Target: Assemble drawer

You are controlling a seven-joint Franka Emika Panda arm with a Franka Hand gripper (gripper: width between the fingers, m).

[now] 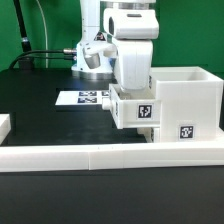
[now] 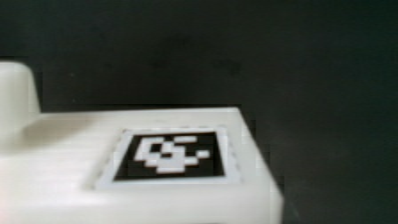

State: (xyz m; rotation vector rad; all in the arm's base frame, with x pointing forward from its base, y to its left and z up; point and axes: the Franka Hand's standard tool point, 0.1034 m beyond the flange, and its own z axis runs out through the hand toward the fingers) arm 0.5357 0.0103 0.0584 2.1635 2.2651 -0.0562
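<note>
**At the housing's open side: tray under the claw, part-way to its slot**

Nearest the camera in the exterior view, the long low border rail (image 1: 110,152) ran across the front of the black table (image 1: 35,105). A small white piece (image 1: 4,124) sat at the exterior view's left edge; couldn't tell what it was.

Just behind the rail sat the drawer housing (image 1: 185,105), a white cube-like box with a tag on its front face. Its top looked open and I saw nothing inside, though the interior was mostly hidden.

A small tray (image 1: 136,108) was against the housing's side on the exterior view's left, tag facing the camera. It seemed to touch or partly enter the housing; the seam was not clear enough to call. Tray contents not visible.

The gripper (image 1: 133,84) was directly above the tray, arm body coming straight down onto it. The fingers were hidden behind the tray and wrist, so I couldn't tell how wide they stood or whether they had hold of the tray. The wrist view only showed the tray's (image 2: 143,160) tagged white face up close, blurred, with dark table beyond.

Key relation, as I judged it: the housing lay toward the exterior view's right of the claw, so the tray's slide axis ran left-right in that view. Next move likely letting go of the tray, if it was held; risk was the tray skewing and jamming at the opening.

Farther back, the marker board (image 1: 84,98) lay flat on the table, and the robot base (image 1: 92,55) stood behind it.
</note>
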